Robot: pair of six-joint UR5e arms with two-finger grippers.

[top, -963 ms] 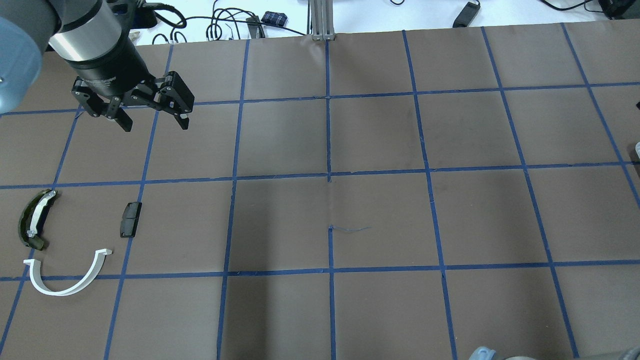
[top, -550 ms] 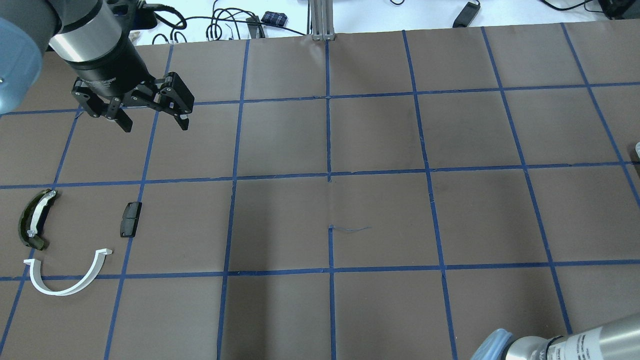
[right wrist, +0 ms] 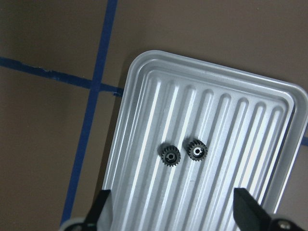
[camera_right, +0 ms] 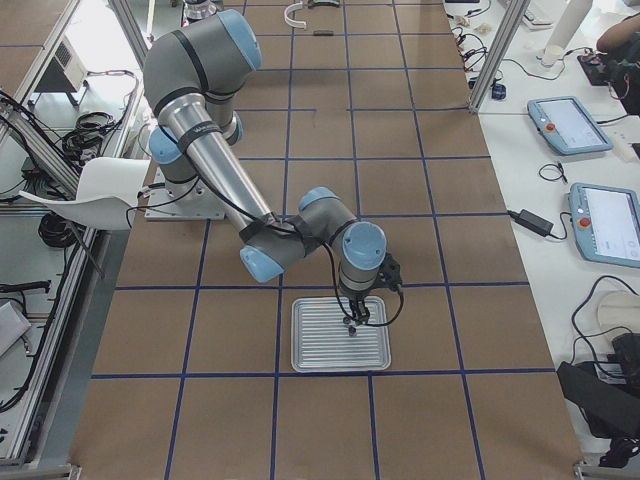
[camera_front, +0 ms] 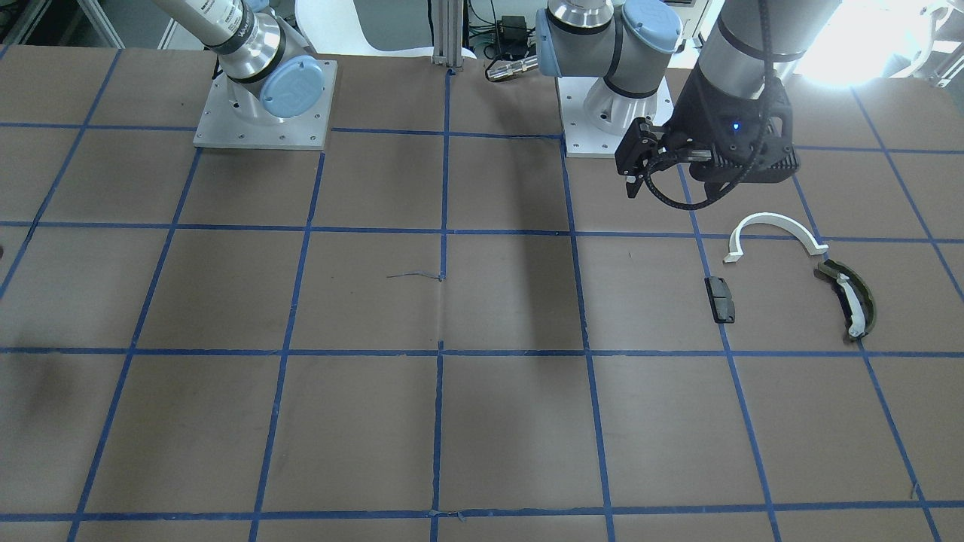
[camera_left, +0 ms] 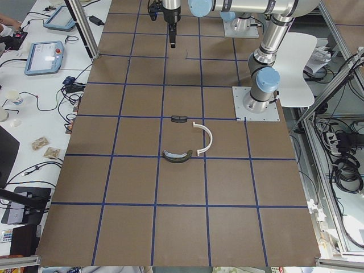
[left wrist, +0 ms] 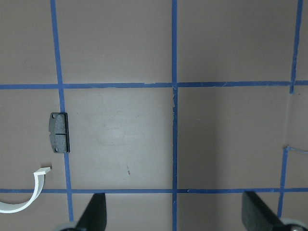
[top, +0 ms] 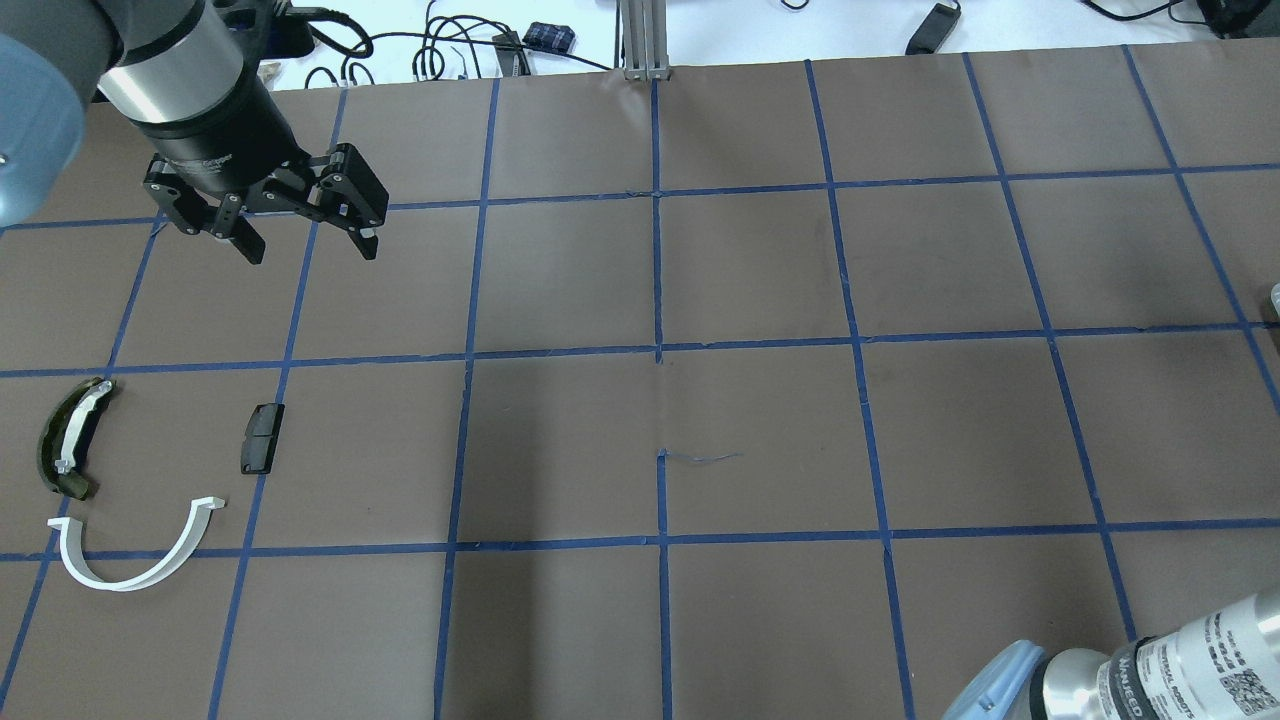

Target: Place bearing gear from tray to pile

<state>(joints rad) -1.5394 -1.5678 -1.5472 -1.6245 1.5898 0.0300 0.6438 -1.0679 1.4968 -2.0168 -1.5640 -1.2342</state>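
At the near right corner of the table [top: 760, 430], the silver sleeve of my right arm [top: 1190, 650] carries a label in dark capitals, which I read as "UNIVERSAL ROBOTS". A square code patch [top: 1245, 685] sits beside it, too small to decode. Over the far left of the table, the black collar [top: 215, 160] above my left pincer [top: 310, 252] bears faint lettering I cannot read.
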